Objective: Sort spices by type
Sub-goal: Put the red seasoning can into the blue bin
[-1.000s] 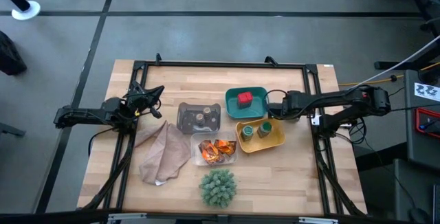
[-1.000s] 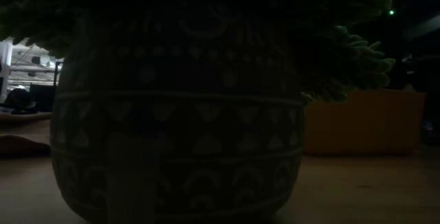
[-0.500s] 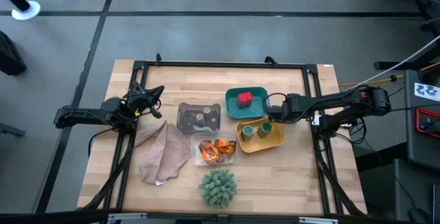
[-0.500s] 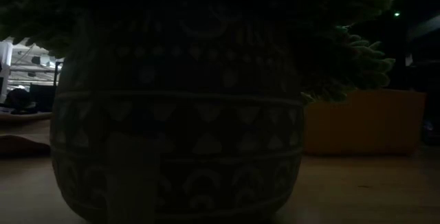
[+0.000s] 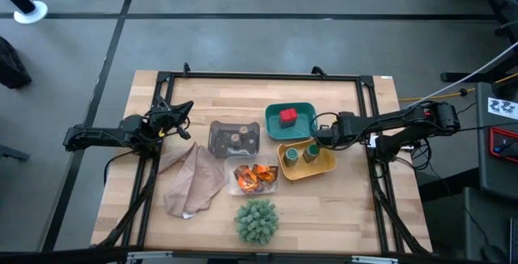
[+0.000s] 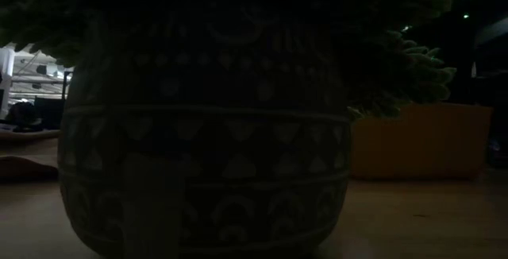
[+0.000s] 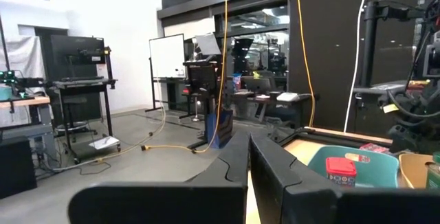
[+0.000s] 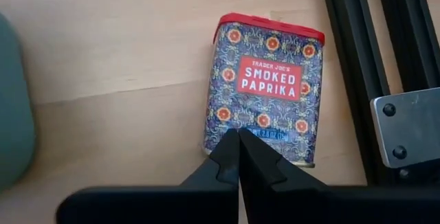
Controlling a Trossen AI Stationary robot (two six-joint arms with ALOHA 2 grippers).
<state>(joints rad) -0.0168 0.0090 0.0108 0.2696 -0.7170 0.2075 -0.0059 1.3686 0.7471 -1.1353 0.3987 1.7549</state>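
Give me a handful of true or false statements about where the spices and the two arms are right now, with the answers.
1. One red tub sits in the teal tray. True.
2. Both green jars are in the grey tray. False: they stand in the yellow tray.
3. The right tool is shut above a smoked paprika tin lying on the table. True.
4. The orange sachets are in the clear tray. True.
5. The left tool holds the cloth. False: it is shut on nothing, apart from the cloth.

Paprika tin (image 8: 265,90): red lid, blue floral pattern, red label. Teal tray (image 5: 301,111). Yellow tray (image 5: 325,165).
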